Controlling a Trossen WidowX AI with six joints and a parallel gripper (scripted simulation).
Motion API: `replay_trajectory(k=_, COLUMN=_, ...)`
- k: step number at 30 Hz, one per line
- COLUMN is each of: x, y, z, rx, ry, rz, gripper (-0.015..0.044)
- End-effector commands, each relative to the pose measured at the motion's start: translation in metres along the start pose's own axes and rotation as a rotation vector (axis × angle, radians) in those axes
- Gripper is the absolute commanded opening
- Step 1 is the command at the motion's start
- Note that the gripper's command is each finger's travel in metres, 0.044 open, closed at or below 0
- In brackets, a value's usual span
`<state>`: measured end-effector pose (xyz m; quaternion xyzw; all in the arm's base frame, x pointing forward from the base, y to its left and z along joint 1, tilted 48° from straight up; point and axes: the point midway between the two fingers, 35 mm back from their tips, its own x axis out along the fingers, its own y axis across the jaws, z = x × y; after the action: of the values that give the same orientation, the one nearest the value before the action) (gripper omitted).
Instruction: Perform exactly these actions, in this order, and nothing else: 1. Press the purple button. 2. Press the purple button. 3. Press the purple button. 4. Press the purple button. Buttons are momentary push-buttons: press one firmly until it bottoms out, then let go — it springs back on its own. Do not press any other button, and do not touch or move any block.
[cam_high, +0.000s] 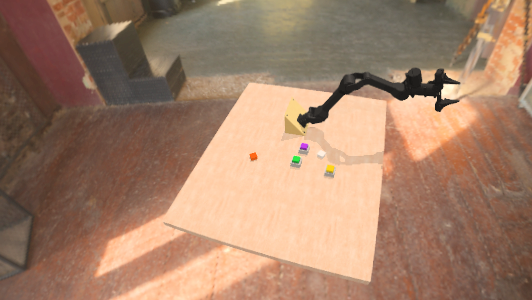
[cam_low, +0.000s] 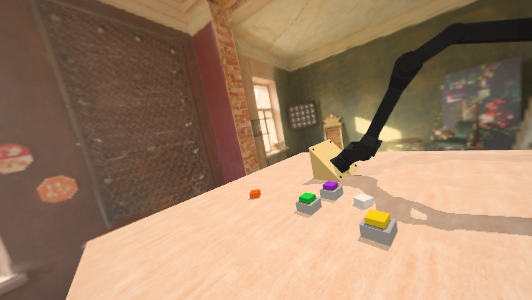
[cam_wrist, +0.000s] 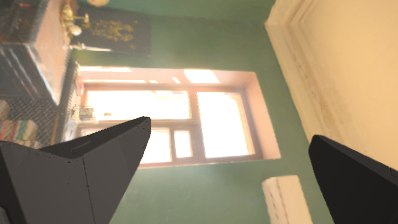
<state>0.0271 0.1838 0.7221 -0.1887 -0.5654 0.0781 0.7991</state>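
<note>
This looks like an old, worn industrial hall or loft put to use as a workroom. A red brick pillar (cam_low: 235, 85) rises beside a dark wall covered in wire mesh (cam_low: 125, 100), and the floor (cam_high: 100, 165) is scuffed reddish boards with sun patches across it. Beyond the far left corner of the pale wooden worktop (cam_high: 280, 220) stand dark stacked crates (cam_high: 125, 65). A tall window (cam_low: 265, 117) glows in the far wall, green plaster (cam_wrist: 200, 45) meets a cream moulded ceiling (cam_low: 310, 25), and a large colourful painting (cam_low: 480, 100) hangs past the worktop's right edge.
</note>
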Motion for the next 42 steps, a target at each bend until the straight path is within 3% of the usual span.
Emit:
replay_trajectory(k=1, x=0.0, y=0.001, z=0.0, rx=-0.004, ry=-0.001, rz=0.001, gripper=0.04)
replay_trajectory(k=7, x=0.004, y=0.029, z=-0.017, rx=-0.141, ry=-0.014, rz=0.05, gripper=0.04)
replay_trajectory(k=11, x=0.004, y=0.077, z=-0.037, rx=-0.253, ry=-0.027, rz=0.178, gripper=0.04)
replay_trajectory(k=21, x=-0.027, y=0.195, z=-0.161, rx=-0.482, ry=0.088, rz=0.617, gripper=0.04)
replay_trajectory(k=31, x=-0.105, y=0.234, z=-0.31, rx=-0.521, ry=0.385, rz=1.004, gripper=0.04)
replay_trajectory(k=42, x=-0.235, y=0.203, z=-0.441, rx=-0.362, ry=0.875, rz=1.308, gripper=0.04)
